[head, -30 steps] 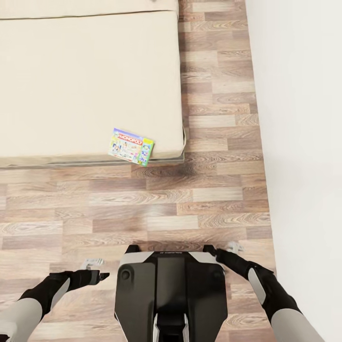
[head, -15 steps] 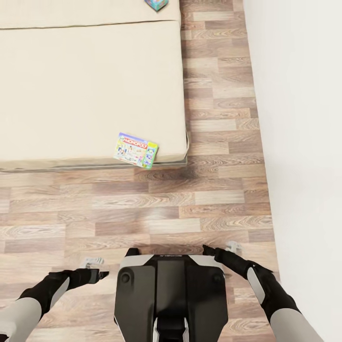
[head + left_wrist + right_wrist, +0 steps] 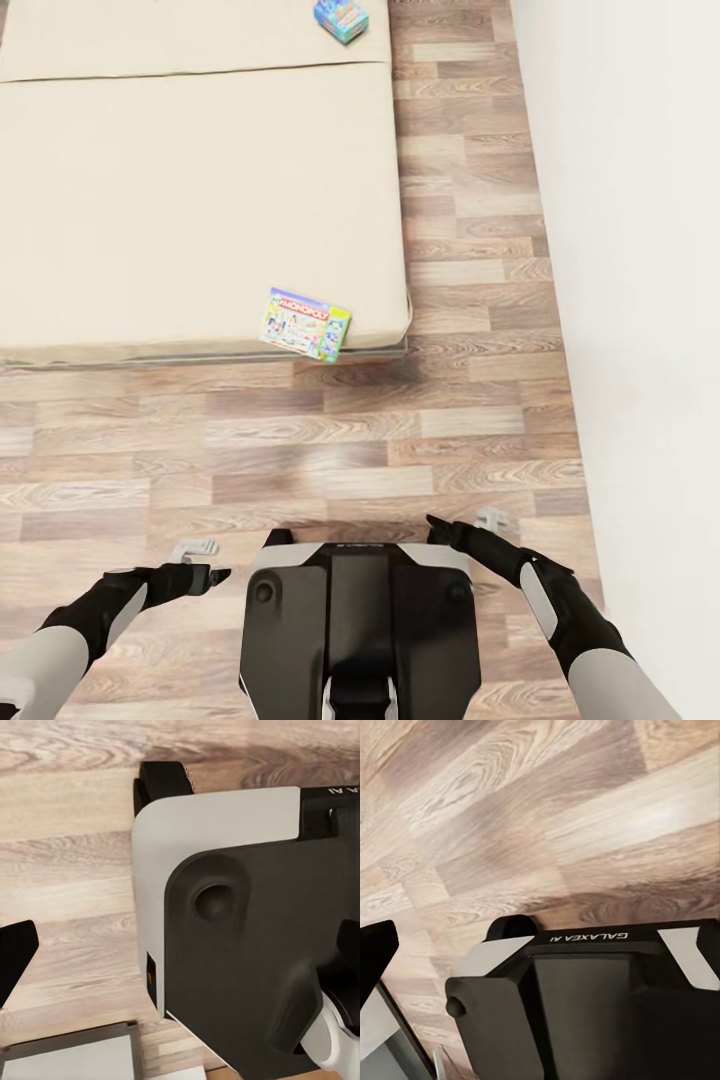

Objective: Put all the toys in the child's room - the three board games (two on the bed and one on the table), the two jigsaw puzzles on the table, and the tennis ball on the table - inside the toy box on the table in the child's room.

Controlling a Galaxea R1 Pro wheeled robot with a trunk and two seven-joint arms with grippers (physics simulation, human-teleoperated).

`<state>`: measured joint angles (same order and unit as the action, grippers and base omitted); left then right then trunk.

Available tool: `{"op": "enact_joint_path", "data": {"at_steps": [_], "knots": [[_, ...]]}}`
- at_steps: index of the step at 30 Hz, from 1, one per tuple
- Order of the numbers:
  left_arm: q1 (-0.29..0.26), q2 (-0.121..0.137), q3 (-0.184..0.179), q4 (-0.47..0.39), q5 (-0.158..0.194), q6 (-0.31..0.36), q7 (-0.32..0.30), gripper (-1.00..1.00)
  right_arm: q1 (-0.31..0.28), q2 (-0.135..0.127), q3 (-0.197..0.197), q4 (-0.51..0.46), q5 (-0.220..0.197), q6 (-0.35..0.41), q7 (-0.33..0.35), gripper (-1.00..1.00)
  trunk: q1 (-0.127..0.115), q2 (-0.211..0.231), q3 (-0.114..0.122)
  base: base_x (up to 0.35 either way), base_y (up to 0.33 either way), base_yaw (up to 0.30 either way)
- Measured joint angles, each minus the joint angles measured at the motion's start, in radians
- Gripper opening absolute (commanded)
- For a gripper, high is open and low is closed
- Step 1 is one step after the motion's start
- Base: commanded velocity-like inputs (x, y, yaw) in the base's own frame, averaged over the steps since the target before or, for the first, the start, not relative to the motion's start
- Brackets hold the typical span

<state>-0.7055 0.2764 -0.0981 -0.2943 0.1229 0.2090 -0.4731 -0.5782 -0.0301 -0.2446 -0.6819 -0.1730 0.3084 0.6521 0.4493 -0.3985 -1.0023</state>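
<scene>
One board game (image 3: 305,323) lies flat on the bed (image 3: 180,200), right at the near corner, close to the edge. A second board game (image 3: 341,19) sits far up the bed by the same side. The robot stands on the wood floor (image 3: 400,420), well apart from both. The left gripper (image 3: 205,566) and right gripper (image 3: 470,528) hang low and hold nothing (I cannot tell how wide they are). It should roll closer, then reach for the near box first.
</scene>
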Motion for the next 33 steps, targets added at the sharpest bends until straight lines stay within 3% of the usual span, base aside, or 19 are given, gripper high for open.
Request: {"op": "enact_joint_path", "data": {"at_steps": [17, 27, 33], "knots": [[0.000, 0.004, 0.001, -0.007, 0.001, -0.002, -0.007, 1.00, -0.009, 0.003, 0.000, 0.000, -0.001, 0.001, -0.001, 1.00, 0.000, 0.000, 0.028, 0.000, 0.084, 0.000], [0.000, 0.002, 0.001, -0.027, 0.003, 0.007, -0.019, 1.00, -0.030, 0.043, 0.004, 0.000, 0.003, -0.003, 0.001, 1.00, 0.000, 0.000, 0.045, 0.000, 0.003, 0.000], [0.000, 0.004, 0.001, -0.032, 0.003, 0.009, -0.052, 1.00, -0.034, 0.048, 0.010, 0.000, 0.006, -0.007, 0.020, 1.00, 0.000, 0.000, 0.055, 0.000, 0.000, 0.000]]}}
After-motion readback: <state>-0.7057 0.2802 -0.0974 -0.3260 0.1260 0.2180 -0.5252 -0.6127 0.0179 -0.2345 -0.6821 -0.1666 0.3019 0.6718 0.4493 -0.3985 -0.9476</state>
